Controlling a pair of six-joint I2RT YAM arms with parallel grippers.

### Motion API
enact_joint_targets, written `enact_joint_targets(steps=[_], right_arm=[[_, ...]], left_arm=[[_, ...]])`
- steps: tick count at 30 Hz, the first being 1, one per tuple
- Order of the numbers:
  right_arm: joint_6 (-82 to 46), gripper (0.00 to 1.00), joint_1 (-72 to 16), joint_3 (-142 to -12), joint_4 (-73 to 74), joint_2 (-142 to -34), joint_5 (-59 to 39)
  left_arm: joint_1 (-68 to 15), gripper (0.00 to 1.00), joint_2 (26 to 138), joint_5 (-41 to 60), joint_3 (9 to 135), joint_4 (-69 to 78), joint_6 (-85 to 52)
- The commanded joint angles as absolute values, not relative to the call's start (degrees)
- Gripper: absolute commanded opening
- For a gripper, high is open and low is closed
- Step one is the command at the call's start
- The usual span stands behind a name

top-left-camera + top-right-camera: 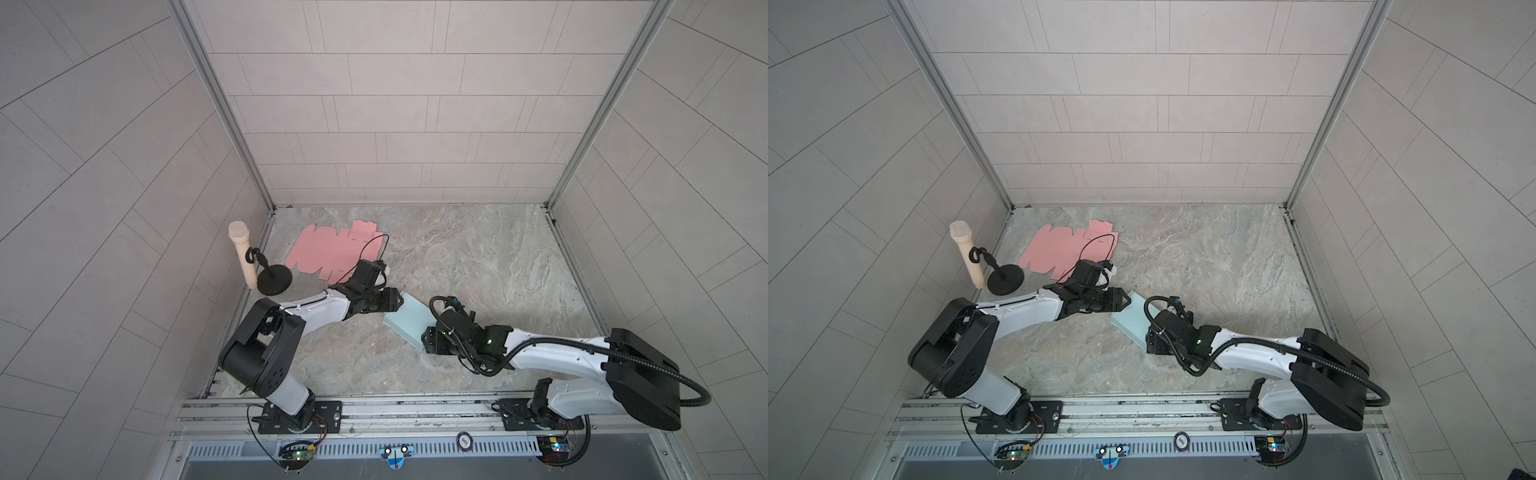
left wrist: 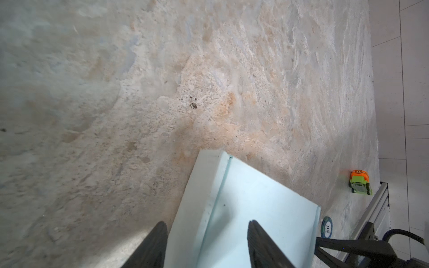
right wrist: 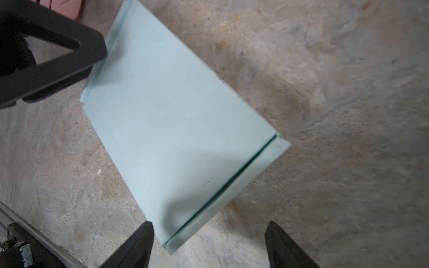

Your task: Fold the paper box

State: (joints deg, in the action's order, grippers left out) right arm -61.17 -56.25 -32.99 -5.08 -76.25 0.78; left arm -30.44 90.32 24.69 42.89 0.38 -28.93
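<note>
Between left end effector [image 1: 401,300] and right end effector [image 1: 424,338], both parted, closed pale-blue box [image 1: 409,322]

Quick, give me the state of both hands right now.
Left hand: open, straddling an edge of the blue box, not clamped.
Right hand: open around a box corner, nothing gripped.

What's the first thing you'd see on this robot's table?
A pale blue paper box sits mid-table, with the left gripper and the right gripper at opposite ends of it. At the back left lies a flat pink cardboard sheet, and a cream microphone stands by the left wall.
</note>
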Motion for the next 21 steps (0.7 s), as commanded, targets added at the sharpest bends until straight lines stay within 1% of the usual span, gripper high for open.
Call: enact_joint_targets(steps=[1,8,16,21], right_arm=[[-62.47,0.77,-56.11,-33.49,-2.35,-76.90,1.21],[-61.78,0.77,-54.53,-31.54,-1.91,-75.31,1.49],[-58.01,0.76,-49.56,-30.61,-4.81,-72.80,0.06],[-55.58,0.76,-46.79,-31.52,-5.03,-74.48,-2.23]], left_arm=[[-31.68,0.58,88.67,25.73,40.65,3.27,-30.05],[-33.76,0.56,85.43,25.94,36.49,5.14,-31.70],[-37.48,0.55,79.96,24.70,32.20,5.66,-34.00],[-40.15,0.55,79.19,23.82,30.52,6.88,-35.45]])
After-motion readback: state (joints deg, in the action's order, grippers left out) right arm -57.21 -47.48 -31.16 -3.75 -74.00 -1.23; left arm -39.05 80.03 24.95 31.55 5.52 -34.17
